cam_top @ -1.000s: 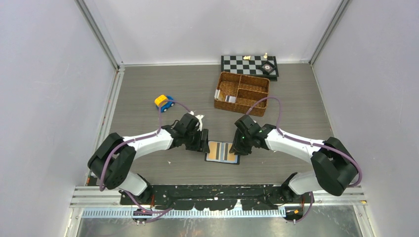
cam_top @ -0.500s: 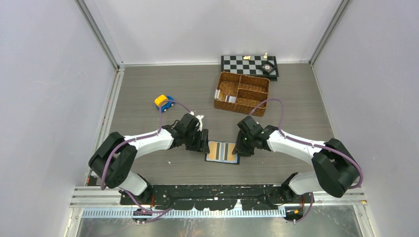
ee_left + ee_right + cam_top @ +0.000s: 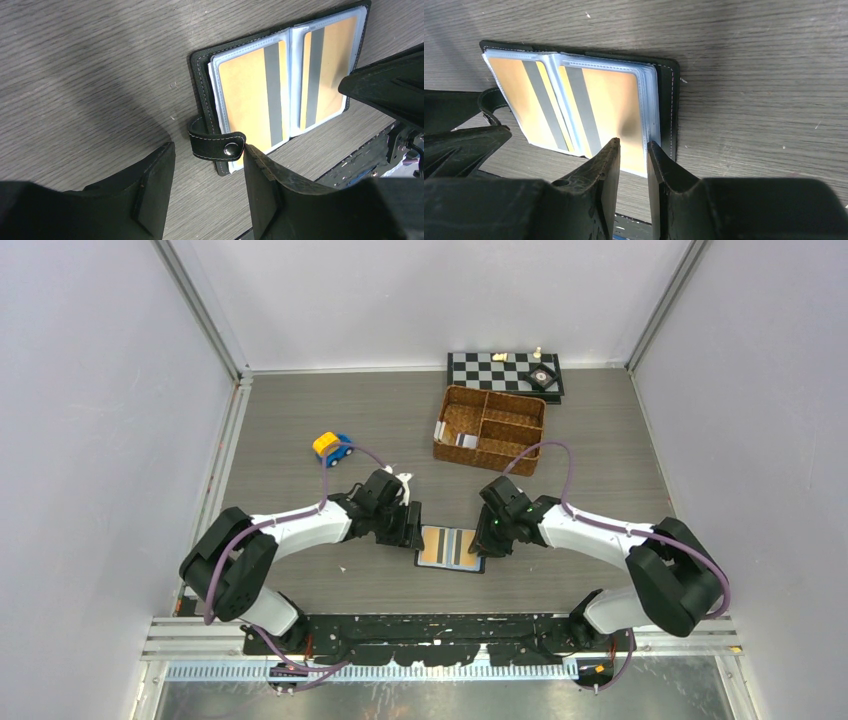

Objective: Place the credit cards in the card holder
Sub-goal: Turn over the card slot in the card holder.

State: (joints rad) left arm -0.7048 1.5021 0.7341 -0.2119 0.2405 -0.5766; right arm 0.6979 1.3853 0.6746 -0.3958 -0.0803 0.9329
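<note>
Moved: right arm [image 3: 590, 530] has shifted its wrist slightly rightward since a second ago; left arm [image 3: 300, 528] is as before.
Right gripper [image 3: 631, 147]: jaws a narrow gap apart, tips over the near right corner of the card holder [image 3: 671, 100]; nothing visibly pinched.
Left gripper [image 3: 209, 150]: jaws apart, straddling the snap tab [image 3: 217, 145] at the holder's left edge.
Card holder: black, lying open on the desk [image 3: 350, 410] between both grippers, clear sleeves up.
Credit cards [image 3: 247, 95]: two tan-orange, grey-striped, one per sleeve.
Basket [image 3: 489, 427]: far right; pale flat pieces in its left compartment.
Arms: both reach inward, wrists low.
</note>
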